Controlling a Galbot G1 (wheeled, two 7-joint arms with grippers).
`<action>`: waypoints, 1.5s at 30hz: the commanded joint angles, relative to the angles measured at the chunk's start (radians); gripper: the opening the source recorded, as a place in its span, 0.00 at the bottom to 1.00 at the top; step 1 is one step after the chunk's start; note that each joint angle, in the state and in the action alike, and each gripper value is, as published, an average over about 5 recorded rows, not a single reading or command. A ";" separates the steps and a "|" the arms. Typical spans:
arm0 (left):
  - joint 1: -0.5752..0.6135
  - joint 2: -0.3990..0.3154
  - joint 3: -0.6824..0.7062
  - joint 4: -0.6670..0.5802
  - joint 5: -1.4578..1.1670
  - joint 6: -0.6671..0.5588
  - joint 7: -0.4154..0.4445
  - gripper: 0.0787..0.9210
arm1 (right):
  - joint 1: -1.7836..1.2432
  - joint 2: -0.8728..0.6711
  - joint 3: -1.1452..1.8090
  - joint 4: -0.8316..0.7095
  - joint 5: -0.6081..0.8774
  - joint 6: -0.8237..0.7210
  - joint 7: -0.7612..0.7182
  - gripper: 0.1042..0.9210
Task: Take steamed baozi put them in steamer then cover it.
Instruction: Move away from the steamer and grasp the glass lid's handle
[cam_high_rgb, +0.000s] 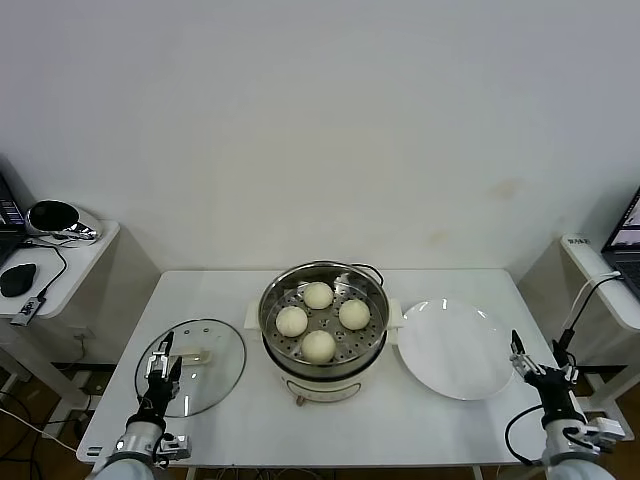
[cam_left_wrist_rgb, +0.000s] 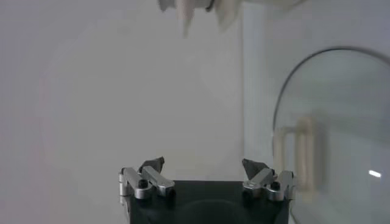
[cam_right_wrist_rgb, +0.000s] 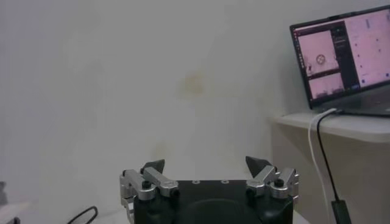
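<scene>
Four cream-white baozi sat in my shiny steel steamer; glass lid off.
Left gripper by lid, right gripper beside plate, fingers wide, empty.

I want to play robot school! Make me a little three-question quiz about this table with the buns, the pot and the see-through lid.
1. True or false: the round clear glass lid with its metal rim covers the shiny stainless-steel steamer basket.
2. How many small cream-white dough buns sit in the steamer?
3. Which item lies nearest the left end effector? A) the flat white round plate B) the glass lid C) the steamer

Key
1. False: the lid lies flat on the white table, on the steamer's left.
2. Four.
3. B. Both the left and the right end effector are open and hold nothing.
</scene>
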 joint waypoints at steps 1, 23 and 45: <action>-0.028 0.011 0.022 0.114 0.029 0.015 -0.012 0.88 | -0.006 0.016 0.004 0.003 -0.003 0.000 0.002 0.88; -0.157 0.001 0.063 0.196 0.003 0.032 -0.003 0.88 | 0.003 0.046 -0.002 -0.011 -0.032 0.005 0.003 0.88; -0.259 -0.022 0.101 0.280 -0.086 0.100 -0.027 0.88 | -0.001 0.070 -0.003 -0.030 -0.066 0.016 0.001 0.88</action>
